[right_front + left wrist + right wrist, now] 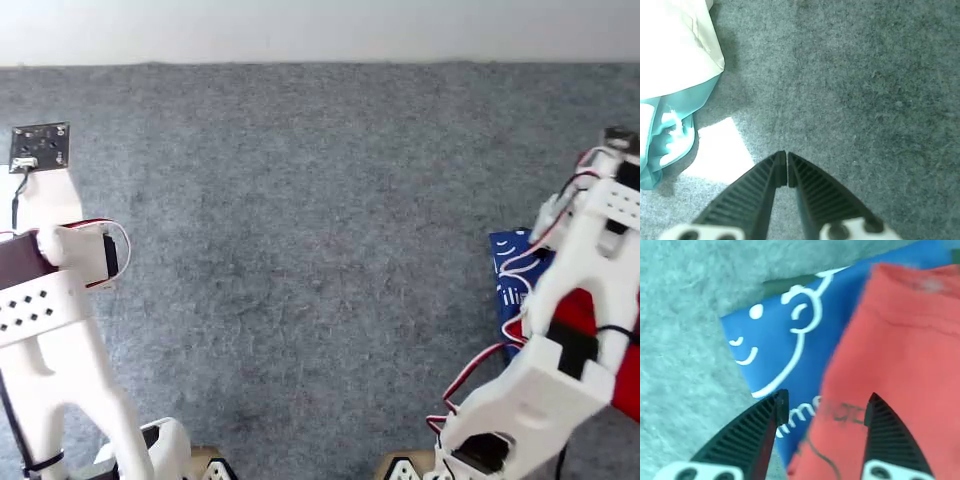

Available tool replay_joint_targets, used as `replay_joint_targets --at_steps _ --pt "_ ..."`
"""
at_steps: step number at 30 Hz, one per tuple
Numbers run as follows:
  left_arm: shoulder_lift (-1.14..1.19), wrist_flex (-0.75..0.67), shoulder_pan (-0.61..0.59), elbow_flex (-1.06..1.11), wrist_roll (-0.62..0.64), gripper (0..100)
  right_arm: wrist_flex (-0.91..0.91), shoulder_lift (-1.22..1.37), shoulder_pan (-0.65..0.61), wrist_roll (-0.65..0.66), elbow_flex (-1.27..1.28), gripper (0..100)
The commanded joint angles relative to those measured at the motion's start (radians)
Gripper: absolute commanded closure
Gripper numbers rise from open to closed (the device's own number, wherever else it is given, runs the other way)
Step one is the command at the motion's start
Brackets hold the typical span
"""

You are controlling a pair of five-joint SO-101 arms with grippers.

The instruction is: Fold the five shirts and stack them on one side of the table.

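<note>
A red cotton shirt (895,340) lies stacked on the blue printed shirt (775,340), with the right gripper (828,397) over that blue shirt, fingers wide. Well apart from it are the left gripper (787,160), pinched closed and empty, a crumpled cream shirt (670,45) and a teal shirt (672,132) (both apparently unfolded).

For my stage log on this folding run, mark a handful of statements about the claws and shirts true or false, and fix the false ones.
1. The left claw is shut on nothing, over the bare grey table. True.
2. The right claw is shut on the red shirt. False: its jaws stand open over that shirt.
3. The red shirt overlaps the blue shirt. True.
4. The blue shirt is plain. False: it carries a white line drawing.
5. A cream garment lies over a teal garment. True.
</note>
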Motion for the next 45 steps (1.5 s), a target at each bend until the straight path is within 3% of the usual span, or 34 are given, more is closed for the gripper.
replay_joint_targets --at_steps 1,12,20,28,45 --pt "-0.021 -0.005 0.006 -0.004 -0.003 98 -0.018 0.013 -0.015 -0.051 -0.038 74.2" --pt "-0.021 0.043 0.005 -0.004 -0.003 98 -0.019 0.054 0.091 -0.009 -0.032 74.2" --pt "-0.021 0.043 0.005 -0.004 -0.003 98 -0.022 0.134 0.079 -0.002 -0.035 74.3" --pt "-0.021 0.043 0.003 -0.004 -0.003 98 -0.021 0.173 0.099 0.000 -0.052 93.6" --pt "-0.015 0.037 0.005 -0.004 -0.006 98 0.018 0.068 0.219 0.132 -0.081 98.3"
